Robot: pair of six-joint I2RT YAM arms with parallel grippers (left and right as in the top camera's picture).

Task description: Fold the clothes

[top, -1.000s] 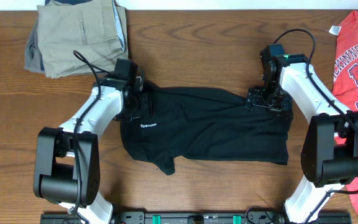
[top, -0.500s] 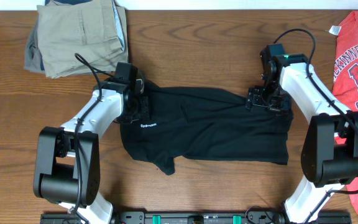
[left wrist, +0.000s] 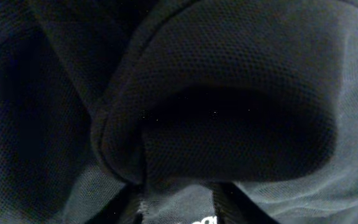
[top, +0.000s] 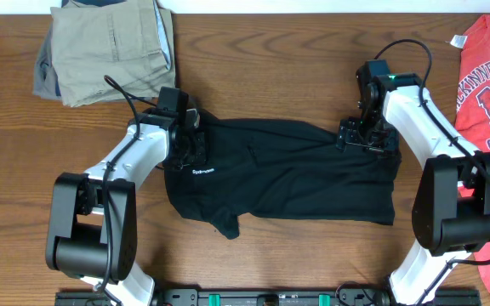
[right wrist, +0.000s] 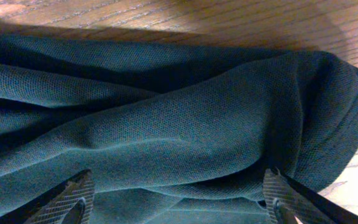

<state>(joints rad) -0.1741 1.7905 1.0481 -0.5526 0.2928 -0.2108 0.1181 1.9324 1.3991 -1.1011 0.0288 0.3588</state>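
Observation:
The clothes (top: 287,174), a black T-shirt with small white lettering (top: 202,170), lie spread across the middle of the wooden table. My left gripper (top: 190,143) is at the shirt's upper left edge. In the left wrist view black fabric (left wrist: 229,93) fills the frame, and the left gripper (left wrist: 179,208) is still closing its jaws on the fabric. My right gripper (top: 362,136) sits on the shirt's upper right corner. In the right wrist view the right gripper (right wrist: 176,205) is open, its ribbed fingertips (right wrist: 67,196) set wide on either side of a rolled fabric edge (right wrist: 197,124).
Folded khaki trousers (top: 109,47) lie at the back left. A red T-shirt with white lettering (top: 487,85) lies along the right edge. Bare wood (top: 270,68) shows behind the black shirt. A dark rail (top: 262,297) runs along the front edge.
My left gripper has nudged further onto the shirt's left edge and its jaws have narrowed on the fabric. The right arm and the shirt's outline look the same.

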